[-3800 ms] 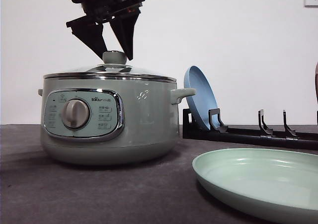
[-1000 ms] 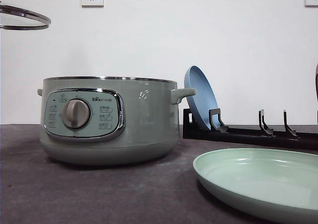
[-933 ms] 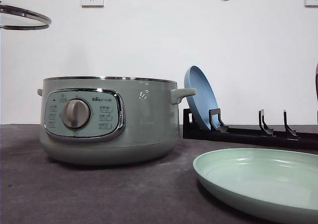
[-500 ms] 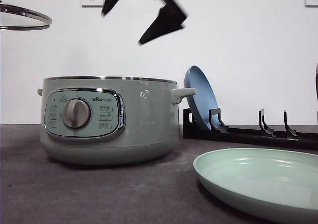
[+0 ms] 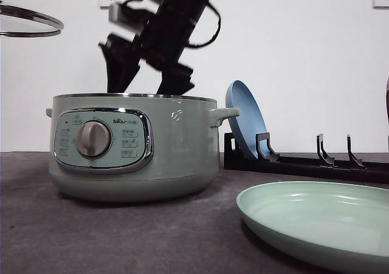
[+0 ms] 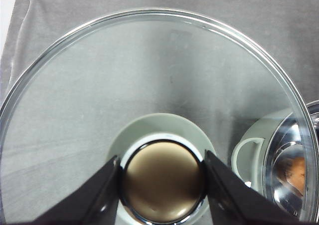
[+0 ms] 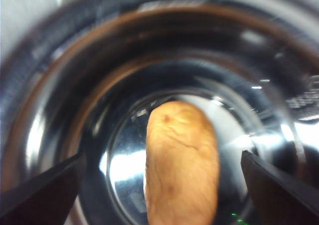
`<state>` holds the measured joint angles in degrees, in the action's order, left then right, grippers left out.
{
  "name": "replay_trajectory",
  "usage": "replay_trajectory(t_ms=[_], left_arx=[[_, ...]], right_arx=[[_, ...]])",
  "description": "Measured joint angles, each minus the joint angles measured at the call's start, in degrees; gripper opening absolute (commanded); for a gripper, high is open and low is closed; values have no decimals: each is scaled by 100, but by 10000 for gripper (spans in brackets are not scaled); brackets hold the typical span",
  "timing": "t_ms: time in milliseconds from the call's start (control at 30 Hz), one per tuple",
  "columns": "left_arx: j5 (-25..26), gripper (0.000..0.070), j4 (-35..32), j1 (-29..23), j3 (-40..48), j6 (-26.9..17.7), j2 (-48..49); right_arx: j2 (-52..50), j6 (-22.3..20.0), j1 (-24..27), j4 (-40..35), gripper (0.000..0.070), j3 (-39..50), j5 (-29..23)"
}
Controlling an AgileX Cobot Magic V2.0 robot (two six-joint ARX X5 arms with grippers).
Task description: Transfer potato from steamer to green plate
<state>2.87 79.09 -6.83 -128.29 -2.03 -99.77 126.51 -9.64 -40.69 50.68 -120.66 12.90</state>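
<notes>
Step in hand: reach into the pot for the potato. Lid is already off, so the pick itself is what's left, then the carry to the plate.

Left gripper (image 6: 162, 177) is clamped on the lid knob (image 6: 163, 181), fingers pressed on both sides of it. It holds the glass lid (image 6: 149, 85) up in the air, off to the robot's left of the steamer (image 5: 134, 146); the lid rim also shows at the top left edge of the front view. Part of the steamer's side handle and shiny inside are seen through the glass in the left wrist view.

Right gripper (image 5: 146, 82) sits just above the steamer's open mouth, tips dipping at or just below the rim in the front view. Its fingers (image 7: 42, 190) are spread wide apart, w/ nothing between them yet.

Potato (image 7: 182, 162) lies on the shiny bottom of the pot, long axis running toward the wrist cam, roughly centred between the open fingers. Not touched yet, as far as I can tell.

Green plate (image 5: 316, 222) sits on the table to the right front of the steamer, well apart from it. A blue plate (image 5: 243, 119) leans in a black rack (image 5: 304, 161) behind; not the target.

Next move, my read: lower straight down so the fingers straddle the potato's narrow width, then close gently. Skin looks creased, so a grip near the middle is prob safer than near an end. Watch the pot wall w/ fingers this wide. Then lift clear of the rim before swinging to the green plate.
</notes>
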Motion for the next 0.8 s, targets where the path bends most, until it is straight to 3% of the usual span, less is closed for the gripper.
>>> replay_trajectory(t_ms=[467,600,700,800], left_arx=[[0,0,0,0,0,1,0],[0,0,0,0,0,1,0],[-2,0,0,0,0,1,0],[0,0,0,0,0,3,0]], right_arx=[[413,-215,27,-214,613,-6,-141],[569,-215,22,-205,523,-4,-136],[602,-215,22,-204,354,-4,-125],[602,-212,25,-198,260,-4,-118]])
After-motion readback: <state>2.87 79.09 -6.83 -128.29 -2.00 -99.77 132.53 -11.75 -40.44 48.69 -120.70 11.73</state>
